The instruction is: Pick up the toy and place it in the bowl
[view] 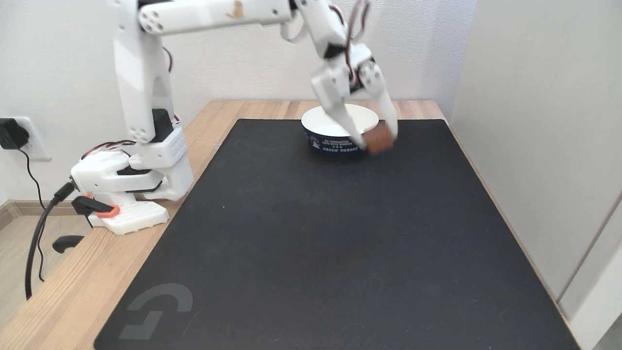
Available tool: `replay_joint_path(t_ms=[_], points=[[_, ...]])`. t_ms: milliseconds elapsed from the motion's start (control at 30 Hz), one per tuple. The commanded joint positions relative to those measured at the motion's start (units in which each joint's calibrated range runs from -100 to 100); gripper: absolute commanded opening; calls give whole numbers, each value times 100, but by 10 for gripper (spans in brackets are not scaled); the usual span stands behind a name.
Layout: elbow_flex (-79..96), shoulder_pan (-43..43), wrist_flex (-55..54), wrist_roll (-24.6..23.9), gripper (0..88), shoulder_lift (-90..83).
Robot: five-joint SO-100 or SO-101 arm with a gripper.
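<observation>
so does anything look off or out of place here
Nothing stands out. The gripper holds the toy in front of the bowl, which sits upright and empty at the far end of the black mat. No spills or damage show.

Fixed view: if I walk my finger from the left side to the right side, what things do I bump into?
Wall plug → orange clamp → robot arm base → bowl → toy, pinched in the gripper beside the bowl's right edge. The black mat lies under most of it.
</observation>
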Motion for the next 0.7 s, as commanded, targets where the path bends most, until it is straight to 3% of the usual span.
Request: replay_joint_path(t_ms=[0,33,233,433,667], points=[[1442,-1239,-881,-625,23,-1829],[2353,-1632,-1541,-917,23,-2396],[4903,-2744,-3370,-1612,23,-3479],[6138,-3305,-4691,-1721,23,-3446],[7003,-3380,-6546,-1721,23,-2929]])
